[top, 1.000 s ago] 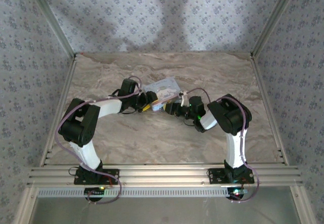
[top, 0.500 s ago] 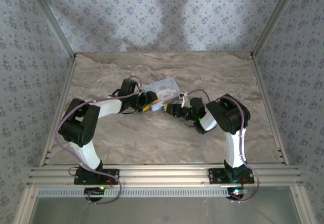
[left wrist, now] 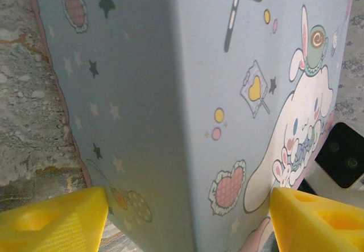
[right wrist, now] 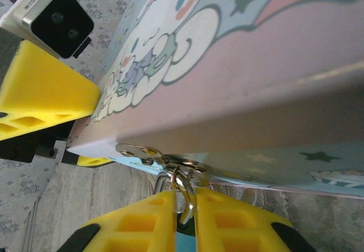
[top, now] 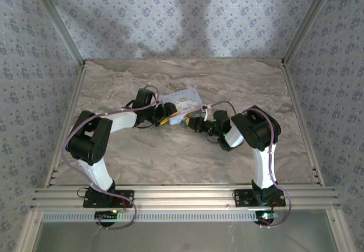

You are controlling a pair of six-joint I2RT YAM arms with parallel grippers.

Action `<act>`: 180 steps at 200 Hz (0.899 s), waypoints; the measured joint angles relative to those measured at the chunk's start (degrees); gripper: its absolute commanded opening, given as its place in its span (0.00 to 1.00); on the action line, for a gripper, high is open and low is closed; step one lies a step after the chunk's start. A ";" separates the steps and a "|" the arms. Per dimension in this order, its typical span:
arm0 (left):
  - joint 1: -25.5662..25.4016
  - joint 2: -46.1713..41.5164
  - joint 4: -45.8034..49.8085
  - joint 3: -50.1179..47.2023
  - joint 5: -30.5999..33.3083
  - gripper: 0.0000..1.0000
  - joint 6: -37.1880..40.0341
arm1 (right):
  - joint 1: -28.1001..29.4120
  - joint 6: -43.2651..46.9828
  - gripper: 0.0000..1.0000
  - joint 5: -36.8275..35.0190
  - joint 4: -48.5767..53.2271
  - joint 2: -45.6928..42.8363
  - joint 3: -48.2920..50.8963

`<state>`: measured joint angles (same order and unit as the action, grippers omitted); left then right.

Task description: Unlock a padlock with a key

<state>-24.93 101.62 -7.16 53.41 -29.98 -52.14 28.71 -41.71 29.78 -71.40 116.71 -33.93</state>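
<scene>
The light blue cartoon-printed tin box (top: 182,100) lies on the marble table between both arms. My left gripper (top: 166,117) clamps one corner of the box (left wrist: 187,93), with its yellow pads (left wrist: 62,218) pressed on either side. At the box's metal hasp (right wrist: 170,160), my right gripper (right wrist: 185,198) is shut on the padlock (right wrist: 183,224). The padlock's silver loop sticks up between the pads and its small dark body sits deep between them. The key is hidden.
The marble table (top: 187,155) is walled by patterned panels with aluminium posts at the back corners. An aluminium rail (top: 182,195) runs along the near edge. The left arm's yellow finger (right wrist: 40,98) and its wrist camera (right wrist: 57,19) sit close to my right gripper.
My right gripper has stayed at the box's front and its jaws have closed on the padlock's loop. The left arm and the box have stayed put.
</scene>
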 measured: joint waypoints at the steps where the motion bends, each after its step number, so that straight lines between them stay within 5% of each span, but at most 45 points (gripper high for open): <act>1: 0.00 0.00 0.00 0.00 0.00 0.74 0.00 | -0.02 -0.02 0.09 0.00 0.00 0.00 0.00; 180: -1.77 -1.22 -3.78 -3.28 0.87 0.74 -1.51 | -1.49 -6.45 0.00 -3.93 -4.15 -1.22 4.55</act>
<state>-26.70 100.40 -10.94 50.13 -29.10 -53.65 27.22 -48.16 25.85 -75.55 115.48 -29.39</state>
